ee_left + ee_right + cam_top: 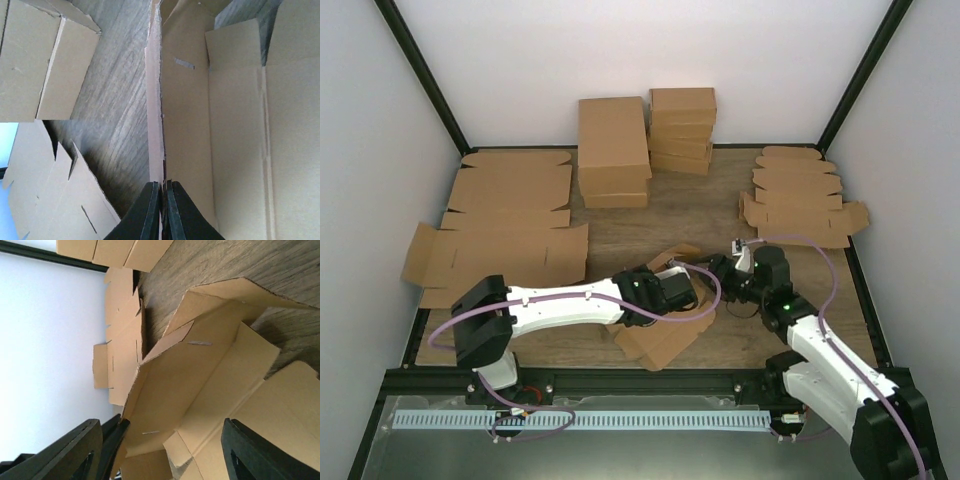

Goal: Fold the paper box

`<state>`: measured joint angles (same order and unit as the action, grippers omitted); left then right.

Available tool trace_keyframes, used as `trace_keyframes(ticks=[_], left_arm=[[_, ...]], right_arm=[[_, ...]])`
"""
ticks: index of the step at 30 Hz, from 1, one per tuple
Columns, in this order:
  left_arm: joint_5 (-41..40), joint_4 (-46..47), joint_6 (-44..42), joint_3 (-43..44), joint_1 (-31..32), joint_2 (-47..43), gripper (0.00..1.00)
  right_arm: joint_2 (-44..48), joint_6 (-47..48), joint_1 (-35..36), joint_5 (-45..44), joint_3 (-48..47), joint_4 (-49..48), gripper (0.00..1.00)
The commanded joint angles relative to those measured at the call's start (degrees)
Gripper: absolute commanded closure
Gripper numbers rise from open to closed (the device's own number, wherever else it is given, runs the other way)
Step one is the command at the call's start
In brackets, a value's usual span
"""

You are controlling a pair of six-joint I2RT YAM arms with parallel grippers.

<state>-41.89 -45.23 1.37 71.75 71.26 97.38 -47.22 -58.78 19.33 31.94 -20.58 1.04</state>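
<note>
The paper box [660,342], a brown cardboard piece with flaps partly raised, lies at the table's front middle between both arms. My left gripper [688,290] is shut on the edge of one upright wall of the box. In the left wrist view its jaws [163,187] pinch that thin wall edge, with the box's inside [235,140] to the right. My right gripper [725,272] is open just right of the box. In the right wrist view its fingers [160,440] are spread wide, with the box's open inside [200,375] in front of them.
Two stacks of larger folded boxes [613,150] [682,130] stand at the back middle. Large flat blanks [505,225] lie on the left and smaller flat blanks [800,195] at the back right. White walls with black frame posts enclose the table.
</note>
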Motion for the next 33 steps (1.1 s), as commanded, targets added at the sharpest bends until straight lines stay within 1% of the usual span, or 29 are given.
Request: trace_keyframes(ticks=[1,5,7,11,16,23,33], left_arm=[[1.75,1.33,1.51,-1.23,0.35,1.63,0.92],[2.05,1.4,1.78,-1.65,0.37,2.24,0.92],[2.33,1.5,2.04,-1.59,0.4,2.41,0.92],[2.18,1.47,2.95,-1.45,0.82,2.61,0.92],[0.7,1.63,3.63,-1.69,2.03,3.0,0.92],[-1.75,1.79,3.56,-1.28,3.43,4.03,0.92],[-3.18,2.09,3.45,-0.56,4.26,4.04,0.92]], right_arm=[[-2.32,-9.32,0.78,0.85,1.46,-12.3,0.33],[-7.43,-10.69,2.73,0.77,0.13,-17.17,0.33],[-10.31,-10.49,3.81,1.34,-1.36,-19.09,0.36],[-14.86,-10.39,5.1,1.01,-3.02,-19.87,0.4],[-17.86,-11.57,5.91,0.83,-2.46,-23.15,0.45],[-22.93,-11.62,7.14,2.18,-4.18,-25.16,0.46],[-25.99,-11.71,8.08,2.19,-4.44,-25.16,0.56]])
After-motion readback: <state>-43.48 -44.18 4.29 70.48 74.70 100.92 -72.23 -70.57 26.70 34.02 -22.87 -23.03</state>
